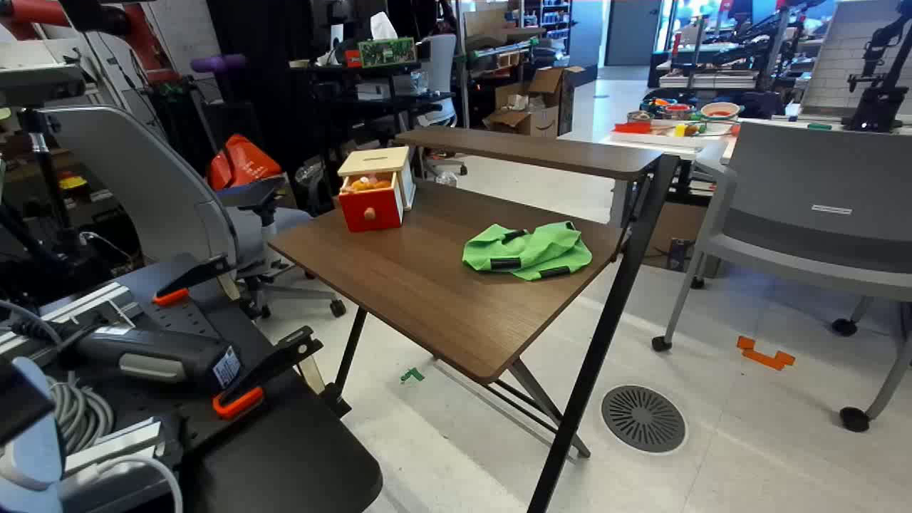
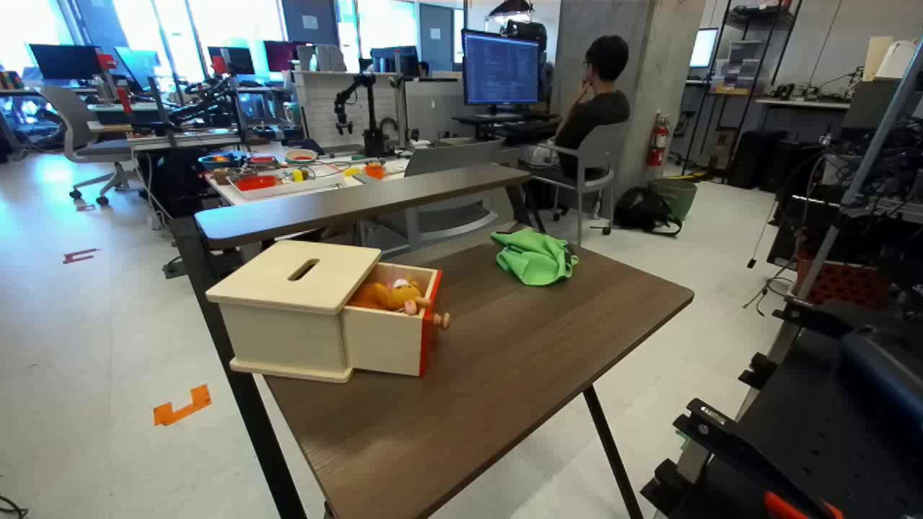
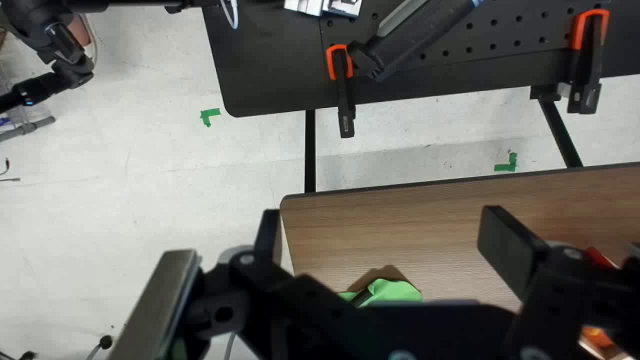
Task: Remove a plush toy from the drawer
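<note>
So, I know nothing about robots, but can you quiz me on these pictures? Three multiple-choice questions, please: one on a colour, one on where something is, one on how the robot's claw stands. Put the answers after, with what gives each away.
1. What colour is the drawer front?
A) Blue
B) White
C) Red

2. Where is the plush toy?
A) In the drawer
B) On the green cloth
C) On the floor

3. How does the gripper, the robot's claw, stand?
A) Shut on the green cloth
B) Open, holding nothing
C) Shut on the plush toy

Answers:
1. C, since its face shows red in an exterior view.
2. A, since its orange body shows within the drawer's walls in both exterior views.
3. B, since in the wrist view the fingers stand wide apart with nothing gripped between them.
</note>
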